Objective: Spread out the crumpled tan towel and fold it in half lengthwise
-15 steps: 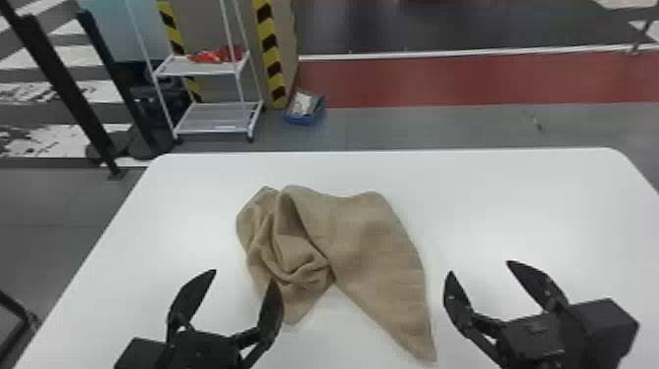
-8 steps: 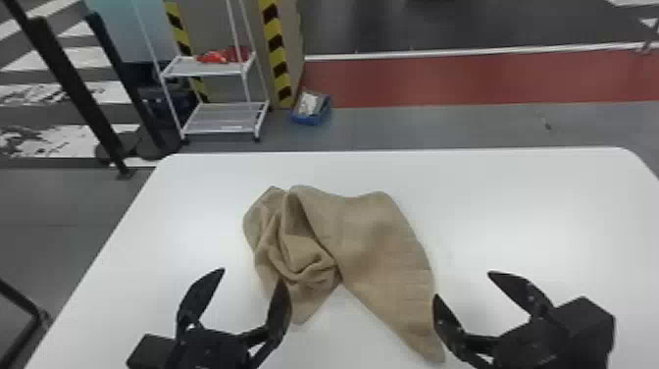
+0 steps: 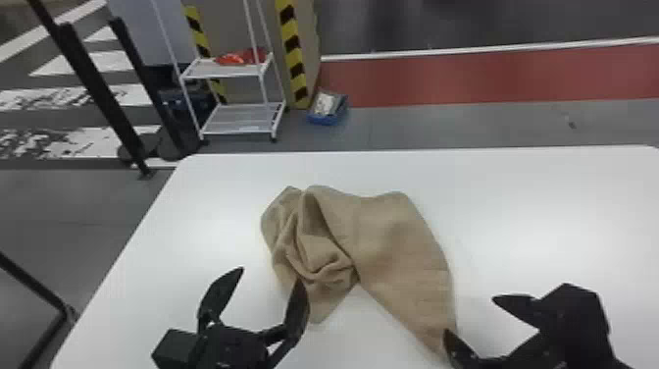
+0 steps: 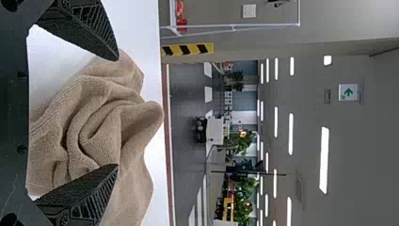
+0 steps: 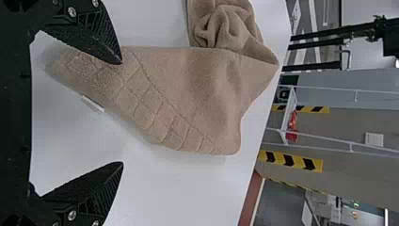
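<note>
Your right gripper (image 3: 469,315), wide open and empty, is nearer the crumpled towel's tapering near corner (image 3: 434,338) on the table (image 3: 549,221), just right of it, while your left gripper (image 3: 270,275), equally spread and empty, faces the bunched folds (image 3: 318,255).

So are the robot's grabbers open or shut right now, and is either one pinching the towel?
Left gripper: open, pinching nothing, near the bunched part of the towel.
Right gripper: open, pinching nothing, beside the towel's near corner.
</note>
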